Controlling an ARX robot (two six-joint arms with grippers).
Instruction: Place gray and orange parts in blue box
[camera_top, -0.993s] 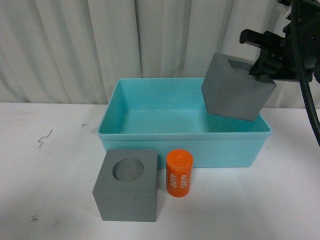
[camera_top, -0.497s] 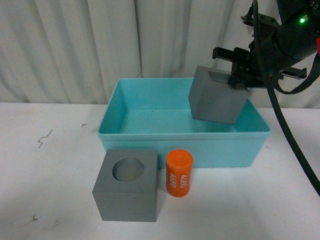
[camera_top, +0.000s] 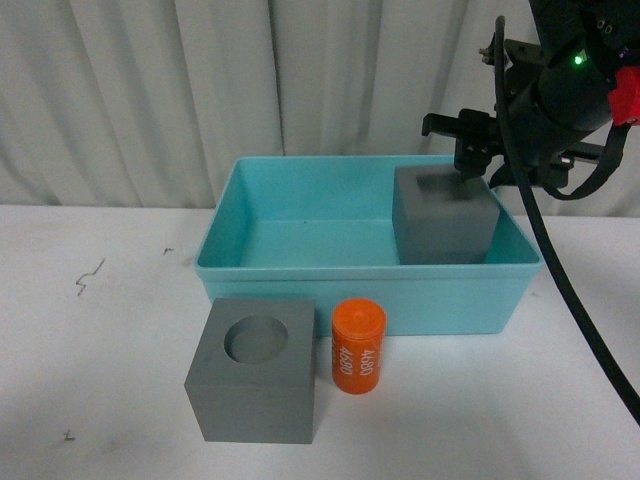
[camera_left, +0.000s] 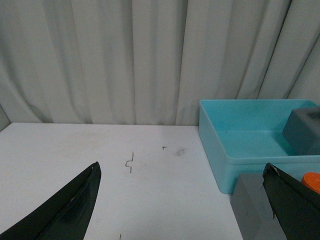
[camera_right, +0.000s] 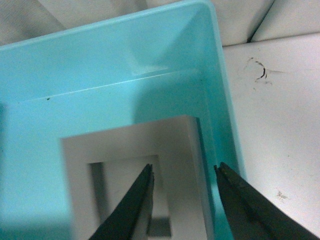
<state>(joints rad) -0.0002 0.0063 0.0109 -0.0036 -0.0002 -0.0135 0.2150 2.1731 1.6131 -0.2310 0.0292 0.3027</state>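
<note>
gray square-recess cube inside blue box, right pincer opening around its wall; left pincer wide, empty.

The lower part of the square-recessed gray cube was hidden behind the front wall of the blue box. The right gripper was opening around that cube's wall. In front of the box, the orange cylinder and the second gray cube were cut off by the left wrist picture's edges.
</note>
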